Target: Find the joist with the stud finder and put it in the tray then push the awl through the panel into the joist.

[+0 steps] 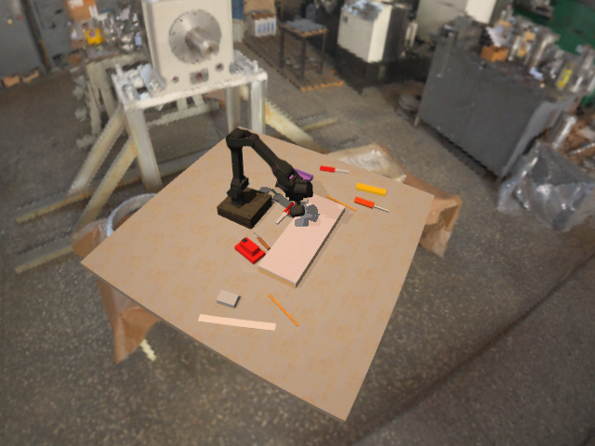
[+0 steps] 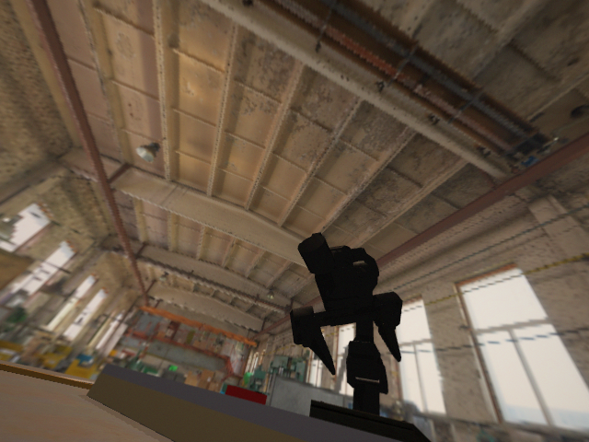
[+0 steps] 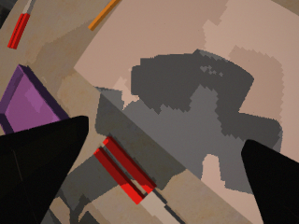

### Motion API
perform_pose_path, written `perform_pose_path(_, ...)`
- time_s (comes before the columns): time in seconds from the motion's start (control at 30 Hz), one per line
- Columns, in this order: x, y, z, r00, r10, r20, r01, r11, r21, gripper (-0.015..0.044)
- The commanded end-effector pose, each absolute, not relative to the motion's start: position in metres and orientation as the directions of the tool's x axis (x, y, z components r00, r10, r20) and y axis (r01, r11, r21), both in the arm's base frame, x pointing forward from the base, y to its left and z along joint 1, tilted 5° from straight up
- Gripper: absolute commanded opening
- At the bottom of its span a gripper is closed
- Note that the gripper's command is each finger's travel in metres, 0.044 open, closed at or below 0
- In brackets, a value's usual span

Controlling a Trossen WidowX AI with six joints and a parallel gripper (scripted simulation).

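My gripper point(image 1: 298, 203) point(image 2: 366, 366) point(image 3: 168, 136) is open and empty, above the far end of the pale floor panel point(image 1: 302, 249) point(image 3: 163, 28). The red stud finder point(image 1: 249, 250) point(image 2: 246, 394) lies on the table left of the panel's near end, outside the wrist view. A thin brown-handled tool point(image 1: 262, 242), which looks like the awl, lies between the stud finder and the panel. The purple tray point(image 1: 304, 175) point(image 3: 33, 107) stands beyond the panel's far end, partly hidden by the arm in the top view. No hole is visible in the panel's uncovered part.
A red-handled two-armed tool point(image 1: 288, 208) point(image 3: 131, 164) lies between the arm's base and the panel. Red point(image 1: 327, 168) and orange point(image 1: 363, 203) screwdrivers and a yellow bar point(image 1: 371, 189) lie beyond. A grey block point(image 1: 228, 298), a pale strip point(image 1: 236, 321) and an orange stick point(image 1: 283, 309) lie near the front.
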State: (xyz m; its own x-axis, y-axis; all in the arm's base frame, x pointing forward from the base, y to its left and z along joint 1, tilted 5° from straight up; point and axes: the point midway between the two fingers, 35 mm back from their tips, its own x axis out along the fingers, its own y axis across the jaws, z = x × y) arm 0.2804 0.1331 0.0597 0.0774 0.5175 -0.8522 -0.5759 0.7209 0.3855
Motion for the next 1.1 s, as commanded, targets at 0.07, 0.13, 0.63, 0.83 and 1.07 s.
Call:
perform_pose_path(0.07,0.295,0.029,0.050,0.218,0.351,-0.911,-0.393,0.886,0.247,0.0440)
perform_pose_path(0.13,0.293,-0.002,0.048,0.242,0.294,-0.925,-0.329,0.921,0.207,0.0440)
perform_pose_path(0.63,0.219,-0.164,0.038,0.206,-0.038,-0.978,0.081,0.996,-0.021,0.0440)
perform_pose_path(0.83,0.219,-0.164,0.038,0.206,-0.038,-0.978,0.081,0.996,-0.021,0.0440)
perform_pose_path(1.07,0.225,-0.164,0.038,0.207,-0.038,-0.978,0.081,0.996,-0.021,0.0440)
